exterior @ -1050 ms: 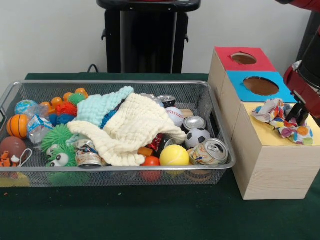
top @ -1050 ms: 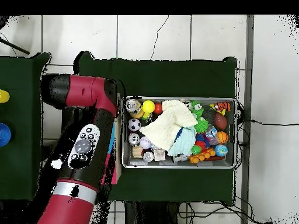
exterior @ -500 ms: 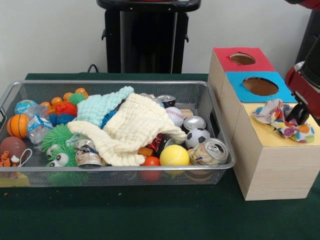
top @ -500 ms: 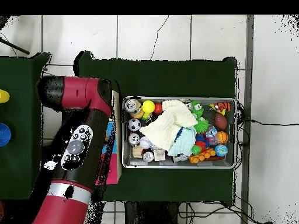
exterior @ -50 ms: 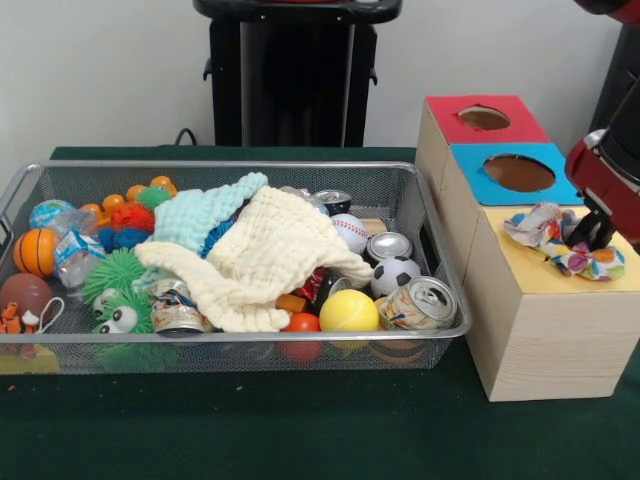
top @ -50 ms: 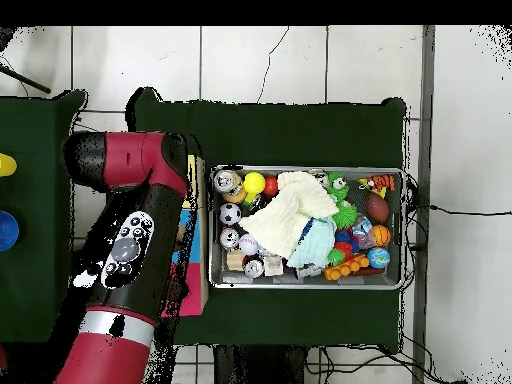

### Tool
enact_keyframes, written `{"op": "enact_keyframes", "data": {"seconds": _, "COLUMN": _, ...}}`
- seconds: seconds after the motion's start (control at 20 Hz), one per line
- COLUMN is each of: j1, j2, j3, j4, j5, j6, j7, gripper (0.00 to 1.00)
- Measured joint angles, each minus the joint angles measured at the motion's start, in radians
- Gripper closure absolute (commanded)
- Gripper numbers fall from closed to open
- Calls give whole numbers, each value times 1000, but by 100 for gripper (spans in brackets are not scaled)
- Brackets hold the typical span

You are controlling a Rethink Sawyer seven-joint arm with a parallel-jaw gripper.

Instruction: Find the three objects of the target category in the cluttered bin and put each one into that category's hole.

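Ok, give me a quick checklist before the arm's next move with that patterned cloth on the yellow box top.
1. Patterned cloth over the yellow section: ok, it lies crumpled there.
2. Cloth dropped through the hole: not ok, it still sits on top; the yellow hole itself is hidden.
3. Gripper at the cloth: ok, it is down at the cloth's right part.
4. Gripper open or shut: cannot tell.
5. Blue hole and red hole clear: ok.
6. More cloths left in the bin: ok, cream cloth and light blue cloth lie on top.
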Motion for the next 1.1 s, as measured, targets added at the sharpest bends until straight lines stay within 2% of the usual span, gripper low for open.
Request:
{"op": "enact_keyframes", "data": {"seconds": 0.7, "j1": -19, "j2": 0, "j3": 22, "j4": -1, "j5": -6, "j6": 0, "j7": 0, "gripper": 100}}
{"op": "enact_keyframes", "data": {"seconds": 1.1, "j1": -48, "j2": -1, "j3": 59, "j4": 2, "j5": -8, "j6": -2, "j7": 0, "gripper": 100}}
